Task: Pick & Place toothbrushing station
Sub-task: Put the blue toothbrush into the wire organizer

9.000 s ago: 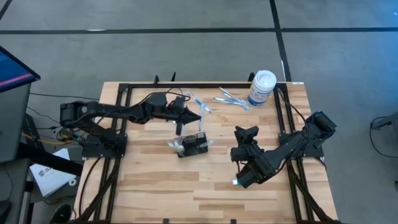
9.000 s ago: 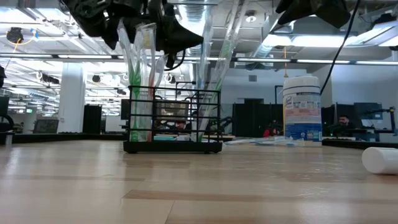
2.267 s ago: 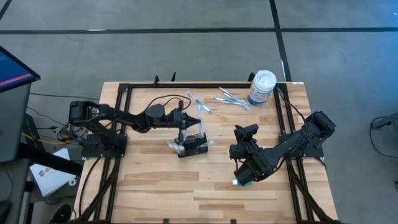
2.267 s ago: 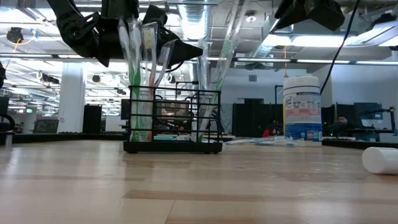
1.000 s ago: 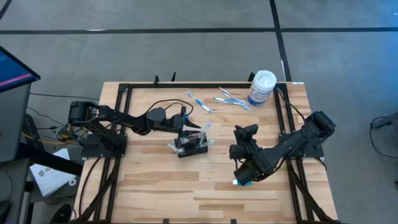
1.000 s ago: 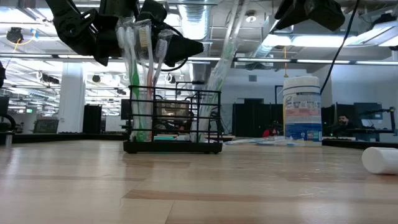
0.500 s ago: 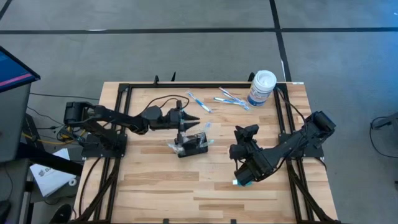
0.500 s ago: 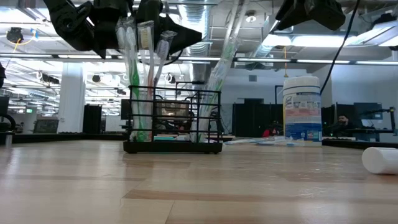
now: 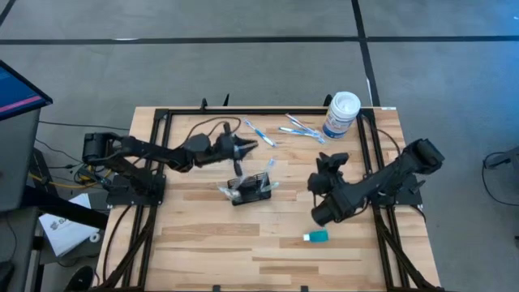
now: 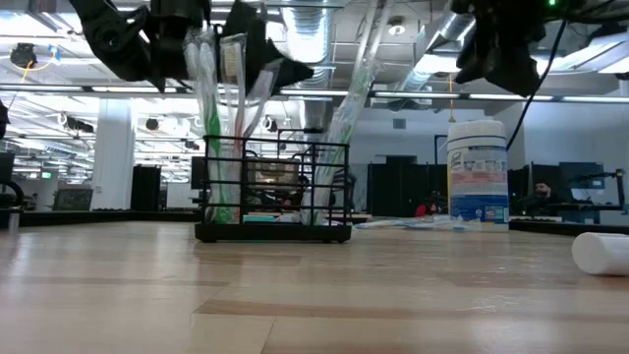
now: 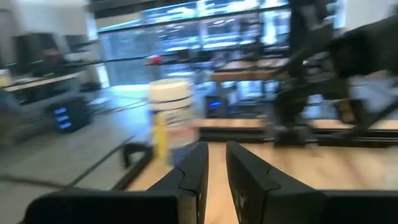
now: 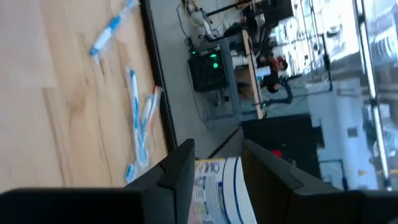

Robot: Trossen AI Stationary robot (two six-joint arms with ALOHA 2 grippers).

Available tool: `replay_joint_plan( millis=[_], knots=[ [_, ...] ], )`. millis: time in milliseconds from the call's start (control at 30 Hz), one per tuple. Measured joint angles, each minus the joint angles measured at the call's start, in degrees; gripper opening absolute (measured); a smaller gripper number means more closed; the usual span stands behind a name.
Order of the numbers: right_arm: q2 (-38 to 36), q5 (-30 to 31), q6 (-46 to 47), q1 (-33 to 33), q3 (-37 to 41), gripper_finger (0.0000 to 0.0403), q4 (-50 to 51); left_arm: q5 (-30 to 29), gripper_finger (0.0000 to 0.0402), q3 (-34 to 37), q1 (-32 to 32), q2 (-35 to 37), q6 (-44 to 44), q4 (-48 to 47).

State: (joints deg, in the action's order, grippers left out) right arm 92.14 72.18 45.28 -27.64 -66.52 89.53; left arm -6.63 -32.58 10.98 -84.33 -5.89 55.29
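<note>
Toothbrushing station (image 9: 250, 190): small black wire-mesh holder, upright near the table's middle; several toothbrushes (image 10: 222, 108) standing in its compartments, heads leaning out above the rim; sits free, touched by neither gripper
Handling, judged: light and stiff; open wire unlikely to crush, yet easy to tip or slide on smooth wood; top-heavy with the brushes; brushes loose, likely to rattle or fall out if tilted
Hold, judged: best across 1 short wall or the top rim wire, clear of the brush handles; lift level
Left gripper (image 9: 248, 146): just behind the holder on the far side, pointing toward the table's centre; left wrist view shows the 2 fingers (image 11: 193, 171) drawn near each other with a slim gap between, nothing pinched
Right gripper (image 9: 332, 161): well apart to the holder's right, raised off the table; fingers (image 12: 177, 168) parted with a clear gap, nothing between them
Loose toothbrushes (image 9: 302, 128): lying flat near the far edge, beside the canister
White canister (image 9: 340, 114): far right corner, upright, yellow-blue label
Small tube (image 9: 316, 236): teal and white, lying on the near right part of the table, under no gripper
Table (image 9: 203, 235): pale wood boards, black frame rails
</note>
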Motion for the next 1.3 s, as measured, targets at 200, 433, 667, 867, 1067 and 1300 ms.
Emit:
replay_joint_plan(
  millis=[200, 433, 667, 867, 1067, 1300],
  knots=[
    [-7.86, -0.12, 0.54, 0.01, 5.89, 0.012, -4.4, 2.21, 0.0043, 0.0, 5.88, 0.0, 5.14, -0.36],
    [-14.56, -1.1, -6.63, 1.75, 10.72, 0.012, -12.48, 7.17, 0.0042, -0.02, 10.59, 0.73, 6.62, -0.36],
    [-17.31, -1.85, -15.28, 5.68, 13.68, 0.012, -20.83, 9.94, 0.0039, -0.07, 13.93, 3.78, 6.62, -0.18],
    [-17.32, -10.32, -33.41, 13.36, 13.68, 0.012, -36.33, 9.92, 0.0039, -0.04, 16.23, 3.74, 7.79, -0.67],
    [-17.28, -25.58, -55.85, 23.31, 12.8, 0.012, -56.45, 9.94, 0.0039, -0.04, 15.93, 3.65, 9.59, -0.89],
    [-17.29, -41.67, -60.54, 35.79, 6.85, 0.012, -60.88, 9.91, 0.0039, -0.04, 15.93, 3.63, 9.61, -0.89]
  ],
)
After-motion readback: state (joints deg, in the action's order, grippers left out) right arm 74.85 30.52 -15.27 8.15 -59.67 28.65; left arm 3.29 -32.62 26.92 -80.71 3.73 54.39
